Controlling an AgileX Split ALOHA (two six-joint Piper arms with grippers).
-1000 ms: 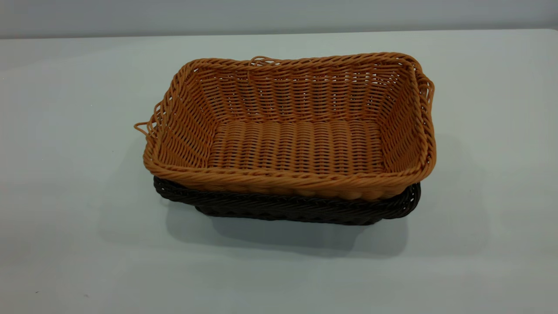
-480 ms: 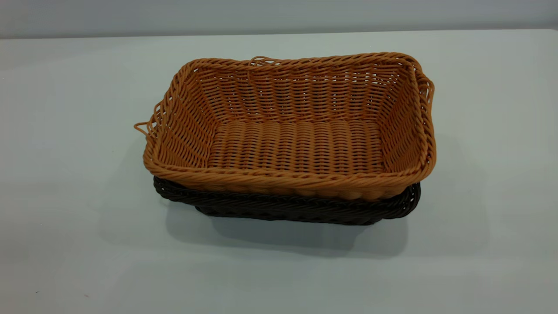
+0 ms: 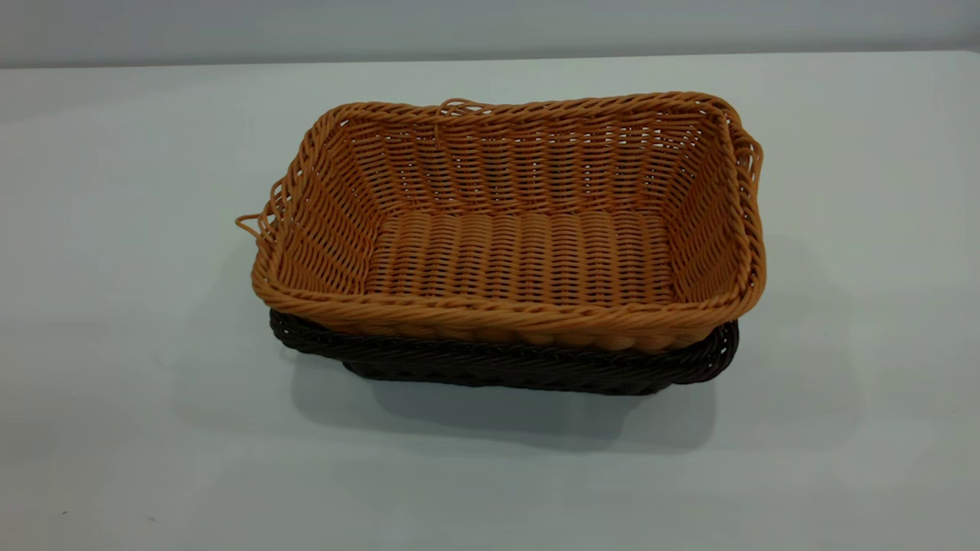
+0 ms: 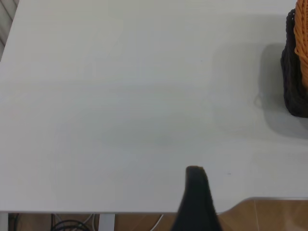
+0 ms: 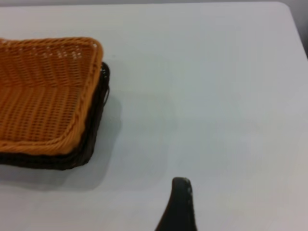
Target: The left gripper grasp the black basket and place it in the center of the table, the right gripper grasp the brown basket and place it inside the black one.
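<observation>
The brown basket (image 3: 521, 229) sits inside the black basket (image 3: 505, 367) in the middle of the frame. They are the only things in the way. The table (image 3: 122, 306) is bare all around them.

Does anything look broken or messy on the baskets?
A little. The brown basket, nested in the black basket, has loose wicker loops sticking out at its left rim and back rim. It also overhangs the black one unevenly. Nothing spilled.

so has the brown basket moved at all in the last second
No. The brown basket sits nested in the black basket, same spot in the middle of the table.
</observation>
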